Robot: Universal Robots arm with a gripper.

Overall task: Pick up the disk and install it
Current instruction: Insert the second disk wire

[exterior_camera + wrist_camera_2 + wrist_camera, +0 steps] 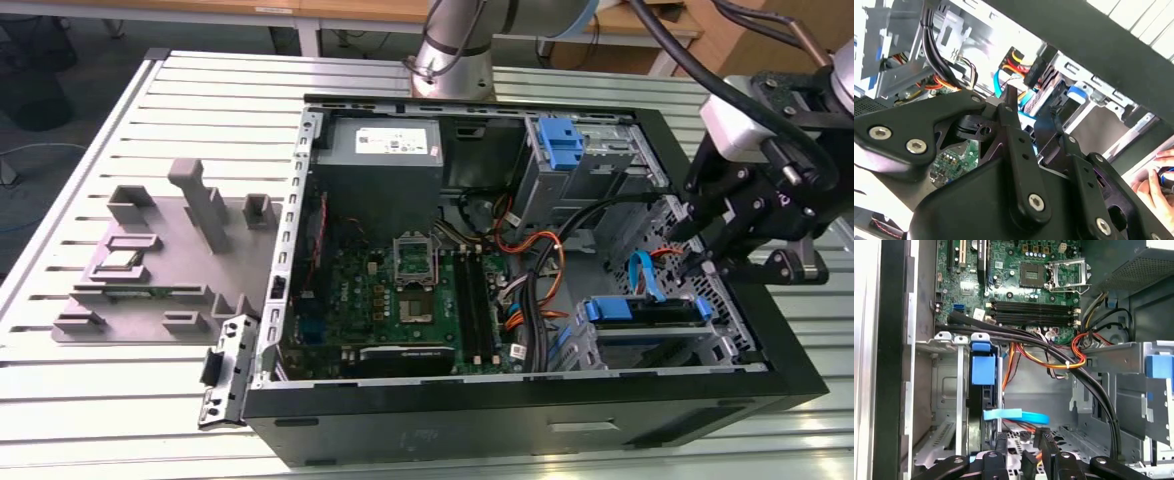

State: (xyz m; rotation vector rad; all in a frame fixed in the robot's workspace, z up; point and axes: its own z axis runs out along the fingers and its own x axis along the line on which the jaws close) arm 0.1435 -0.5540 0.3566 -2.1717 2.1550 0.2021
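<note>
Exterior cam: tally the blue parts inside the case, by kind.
Blue plastic drive-bay pieces: 2, the upper-bay piece and the lower-bay carrier
Blue flat cable: 1
Total: 3 that can be made out

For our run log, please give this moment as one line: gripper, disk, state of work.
gripper: open, holds nothing | position: above drive bay inside computer case | disk: sits in bay, blue frame visible
</note>
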